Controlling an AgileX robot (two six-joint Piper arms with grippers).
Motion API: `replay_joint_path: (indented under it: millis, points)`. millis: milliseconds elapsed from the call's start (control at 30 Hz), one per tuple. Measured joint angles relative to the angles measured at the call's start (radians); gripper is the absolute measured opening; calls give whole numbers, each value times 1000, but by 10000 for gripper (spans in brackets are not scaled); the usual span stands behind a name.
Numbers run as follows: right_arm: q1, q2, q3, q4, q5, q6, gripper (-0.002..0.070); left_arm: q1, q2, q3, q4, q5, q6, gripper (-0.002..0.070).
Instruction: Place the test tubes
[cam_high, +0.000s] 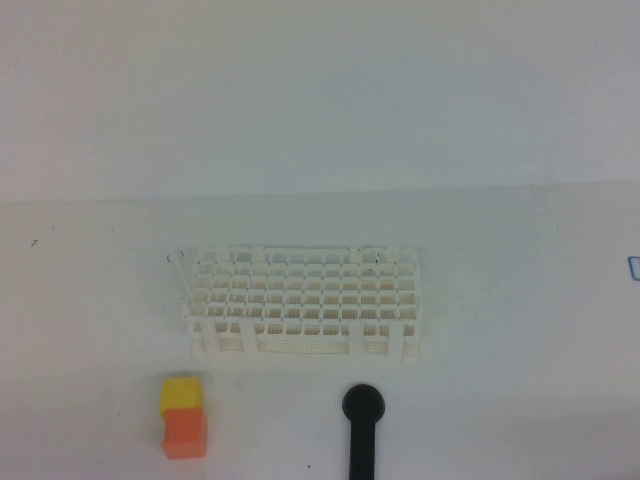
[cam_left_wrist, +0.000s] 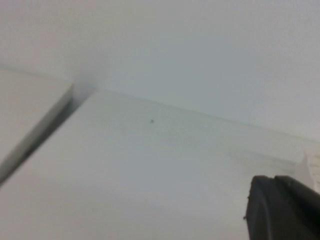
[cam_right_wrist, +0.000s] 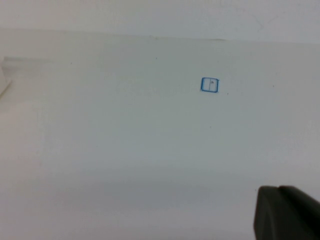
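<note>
— White plastic rack (cam_high: 305, 300) in the middle of the table (cam_high: 520, 340), long axis running side to side. Any test tubes?

— None made out for certain. Faint clear glints at the rack's far rim, too slight to call. Cannot say where the tubes lie.

— Left gripper?

— Left gripper (cam_left_wrist: 282, 210): only a black edge of it in its own wrist view, looking across bare table. Outside the high view altogether. Cannot tell whether spread or pressed together. Nothing seen held.

— Right gripper?

— Much the same. Right gripper (cam_right_wrist: 287, 215): a black corner in its wrist view, bare table beyond, with a blue square mark (cam_right_wrist: 209, 85) ahead of it. Spread or pressed together, cannot tell.

— Which way to the rack, then?

— Judging by the rig, inboard of both: rightward of the left gripper, leftward of the right gripper, forward of each. Possibly the rack's end, that pale sliver just beside the left gripper; not sure.

— Nearer arm?

— Hard to call. Rack about central, neither arm clearly closer.

— Anything in the way?

— Yellow-and-orange block (cam_high: 183, 417) and a black round-headed thing (cam_high: 362, 420), both on the rack's near side, towards the grippers. Probably best to come in from above, squared to the rack's long axis, to find a cell.
</note>
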Motion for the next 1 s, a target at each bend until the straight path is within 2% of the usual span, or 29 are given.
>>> replay_joint_path:
  millis: [133,300,433,633,1000]
  points:
    - [0,0,0,0,4,0,-1,0,0,78,-131,-4,0,-1]
    - [0,0,0,0,6,0,-1,0,0,186,-121,-5,4,-1]
    - [0,0,0,0,7,2,-1,0,0,186,-118,-30,7,-1]
    - [0,0,0,0,7,2,-1,0,0,186,-184,-23,7,-1]
    - [0,0,-2,0,7,2,-1,0,0,186,-184,-4,7,-1]
